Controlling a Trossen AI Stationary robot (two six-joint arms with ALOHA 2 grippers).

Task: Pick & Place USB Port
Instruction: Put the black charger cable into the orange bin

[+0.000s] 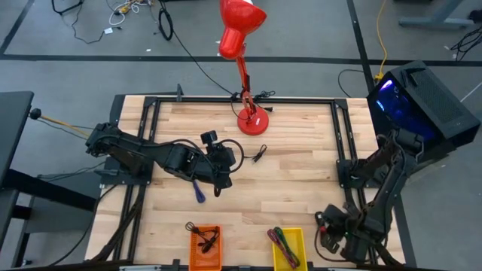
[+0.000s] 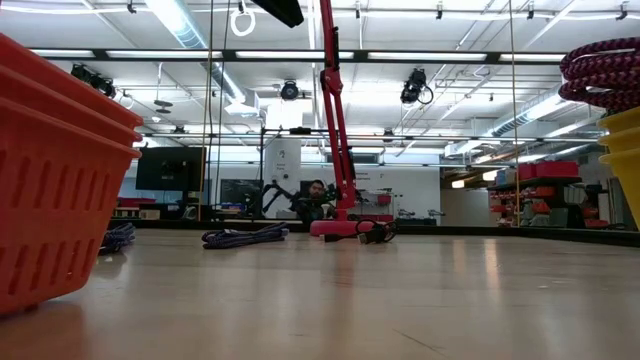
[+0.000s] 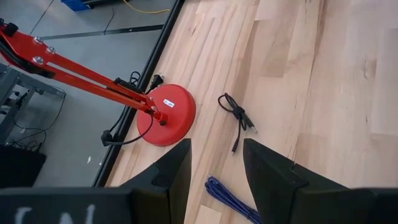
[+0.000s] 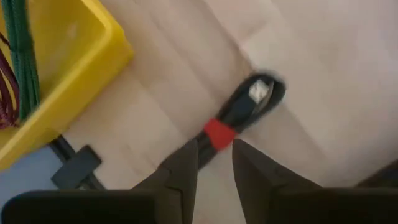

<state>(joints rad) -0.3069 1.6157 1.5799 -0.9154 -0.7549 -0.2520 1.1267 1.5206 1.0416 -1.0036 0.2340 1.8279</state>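
Black USB cable lies on the surface at 2 o'clock from the left end effector, whose fingers are parted and empty, arm stretched high

No writing can be read anywhere. The red desk lamp's round base, standing at the table's far edge, carries a small white label, but its print is too small to make out. Pale marks along the lower rim of the left wrist view look like parts of large letters, cut off and blurred beyond reading.
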